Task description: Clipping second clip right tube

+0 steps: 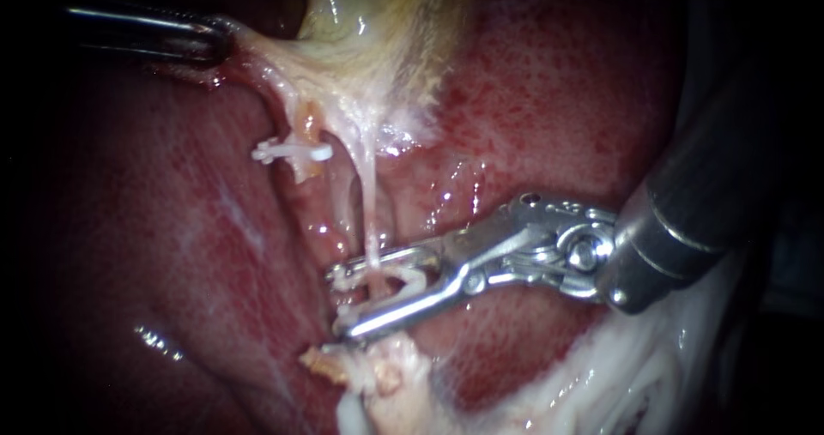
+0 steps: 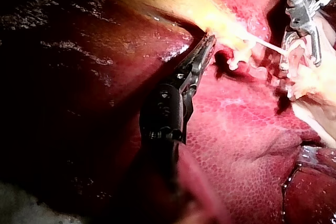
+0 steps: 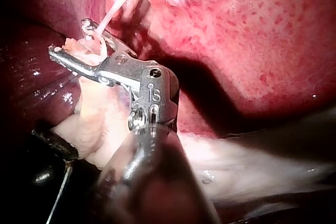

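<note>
Endoscope view, entries placed by the gallbladder (image 1: 378, 23).

1. Right tube (image 1: 371, 203). It was a thin, pale, wet strand, pulled taut. Its long axis ran straight away from the gallbladder to a pale lump (image 1: 369, 371) of tissue at its far end.

2. Open clip (image 1: 402, 279). It was white and V-shaped, and sat between the jaws of the right instrument (image 1: 339, 302). The jaws clasped it from both sides while standing well apart. Its long axis lay across the tube, with its mouth pointing away from the instrument's shaft. The tube passed between its two legs. It was at the end of the tube far from the gallbladder, just short of the pale lump.

3. Closed clip (image 1: 292, 152). It was white and fastened across the left tube (image 1: 305, 126). It sat nearer the gallbladder than the open clip, and well apart from it.

4. Left instrument (image 1: 221, 45). Its jaws were clenched on pale tissue (image 1: 257, 57) drawn out sideways from the gallbladder's edge.

5. Liver (image 1: 558, 83). It was red, speckled and glistening, and lay around the gallbladder and behind both tubes.

Right wrist view: the tube came from the gallbladder's side and entered the gap between the two spread jaws, against the white clip.

Left wrist view: the tube showed as a tight white thread from the gallbladder's end to the right instrument's jaws.
</note>
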Action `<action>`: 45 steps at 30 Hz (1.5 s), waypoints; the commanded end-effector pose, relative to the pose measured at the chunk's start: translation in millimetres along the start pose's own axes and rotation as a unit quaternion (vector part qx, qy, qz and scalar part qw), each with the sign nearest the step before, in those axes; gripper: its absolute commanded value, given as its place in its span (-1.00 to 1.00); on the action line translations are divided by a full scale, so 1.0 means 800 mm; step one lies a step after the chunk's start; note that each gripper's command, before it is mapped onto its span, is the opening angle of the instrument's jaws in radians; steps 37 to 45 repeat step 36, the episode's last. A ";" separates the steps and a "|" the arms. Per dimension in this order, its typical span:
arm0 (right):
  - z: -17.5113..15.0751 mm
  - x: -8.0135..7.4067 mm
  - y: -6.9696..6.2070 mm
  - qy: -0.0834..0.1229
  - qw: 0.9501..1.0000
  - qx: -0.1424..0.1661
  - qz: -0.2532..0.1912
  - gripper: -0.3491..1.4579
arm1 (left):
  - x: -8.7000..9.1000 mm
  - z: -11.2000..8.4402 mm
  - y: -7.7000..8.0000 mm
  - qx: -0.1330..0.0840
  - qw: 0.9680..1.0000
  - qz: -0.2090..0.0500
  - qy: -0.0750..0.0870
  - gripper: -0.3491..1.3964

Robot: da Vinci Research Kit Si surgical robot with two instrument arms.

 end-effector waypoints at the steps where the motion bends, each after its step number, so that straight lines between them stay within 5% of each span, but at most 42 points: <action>1: -0.0003 -0.0001 -0.0001 -0.001 1.000 0.000 0.000 -0.18 | 0.0000 0.0000 0.0000 0.000 1.000 0.000 0.000 -1.00; 17: -0.0017 -0.0004 -0.0007 -0.001 1.000 0.002 0.012 -1.00 | 0.0000 0.0000 -0.0001 0.000 1.000 0.000 0.000 -1.00; 45: -0.0023 -0.0007 -0.0002 -0.002 0.999 0.010 0.032 -1.00 | -0.0001 0.0001 -0.0002 0.000 1.000 0.000 0.000 -1.00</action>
